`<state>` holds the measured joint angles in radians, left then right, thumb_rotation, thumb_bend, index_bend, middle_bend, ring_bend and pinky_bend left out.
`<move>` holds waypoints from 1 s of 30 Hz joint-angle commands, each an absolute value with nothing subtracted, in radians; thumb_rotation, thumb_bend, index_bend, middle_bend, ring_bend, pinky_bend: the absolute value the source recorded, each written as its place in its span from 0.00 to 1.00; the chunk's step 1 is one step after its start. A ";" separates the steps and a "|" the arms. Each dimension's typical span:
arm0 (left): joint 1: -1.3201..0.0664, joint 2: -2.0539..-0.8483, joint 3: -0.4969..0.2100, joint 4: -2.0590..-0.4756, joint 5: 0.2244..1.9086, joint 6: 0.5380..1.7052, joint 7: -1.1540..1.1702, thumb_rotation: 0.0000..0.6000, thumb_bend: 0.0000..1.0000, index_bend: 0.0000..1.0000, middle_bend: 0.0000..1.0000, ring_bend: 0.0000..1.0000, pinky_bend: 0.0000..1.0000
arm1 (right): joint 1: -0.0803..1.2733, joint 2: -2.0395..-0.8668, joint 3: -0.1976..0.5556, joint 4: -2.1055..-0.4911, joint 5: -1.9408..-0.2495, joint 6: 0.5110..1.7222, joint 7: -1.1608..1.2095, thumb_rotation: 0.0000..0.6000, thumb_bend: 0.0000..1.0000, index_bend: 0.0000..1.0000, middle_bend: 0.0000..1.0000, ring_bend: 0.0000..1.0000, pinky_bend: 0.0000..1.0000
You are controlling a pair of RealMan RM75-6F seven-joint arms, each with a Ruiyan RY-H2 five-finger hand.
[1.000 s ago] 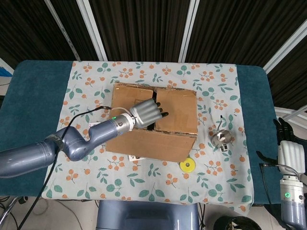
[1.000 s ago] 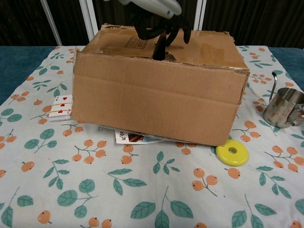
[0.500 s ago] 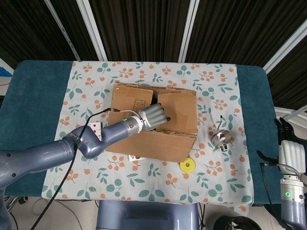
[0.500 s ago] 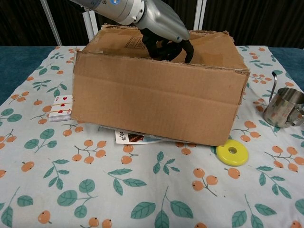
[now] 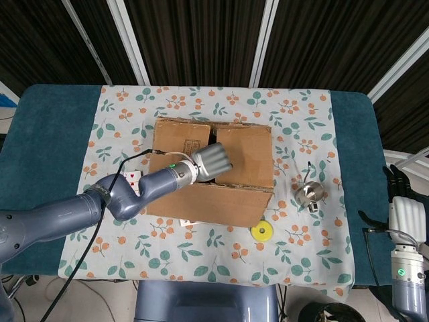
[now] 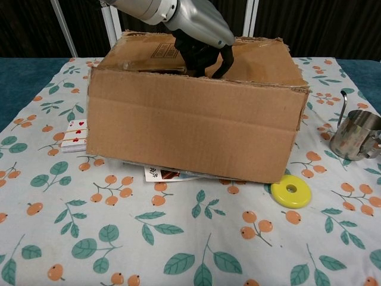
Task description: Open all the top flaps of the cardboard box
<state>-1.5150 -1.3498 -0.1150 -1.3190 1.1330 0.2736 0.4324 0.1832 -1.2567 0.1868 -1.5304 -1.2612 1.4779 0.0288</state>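
Observation:
The cardboard box (image 5: 211, 198) (image 6: 190, 128) stands mid-table with its top flaps lying down. My left hand (image 5: 213, 161) (image 6: 199, 27) rests over the seam between the left flap (image 5: 182, 137) and the right flap (image 5: 247, 155). Its dark fingers (image 6: 205, 59) curl down into the gap, hooked at the left flap's inner edge, which sits slightly raised. How far the fingertips reach inside the box is hidden. My right hand (image 5: 404, 215) hangs off the table's right side, fingers straight and apart, holding nothing.
A metal cup (image 5: 308, 192) (image 6: 356, 136) stands right of the box. A yellow disc (image 5: 263, 232) (image 6: 291, 191) lies by its front right corner. Playing cards (image 5: 132, 176) (image 6: 76, 136) lie at its left, and a printed sheet (image 6: 166, 173) pokes out from under its front.
My left hand has drawn back over the seam and curled its fingers down into the gap. The box has slid a little to the left. The right hand has not moved.

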 commanded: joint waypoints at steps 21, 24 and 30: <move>-1.548 -1.048 -0.065 -1.537 1.104 0.336 0.446 1.00 1.00 0.41 0.70 0.52 0.52 | 0.173 -1.260 0.201 -1.540 -1.261 1.461 0.040 1.00 0.22 0.00 0.00 0.00 0.23; -1.539 -0.980 -0.049 -1.592 1.100 0.348 0.453 1.00 1.00 0.41 0.70 0.52 0.52 | 0.171 -1.260 0.204 -1.542 -1.260 1.460 0.041 1.00 0.22 0.00 0.00 0.00 0.23; -1.511 -0.859 -0.025 -1.681 1.089 0.385 0.461 1.00 1.00 0.41 0.70 0.52 0.52 | 0.170 -1.261 0.202 -1.549 -1.268 1.456 0.039 1.00 0.22 0.00 0.00 0.00 0.23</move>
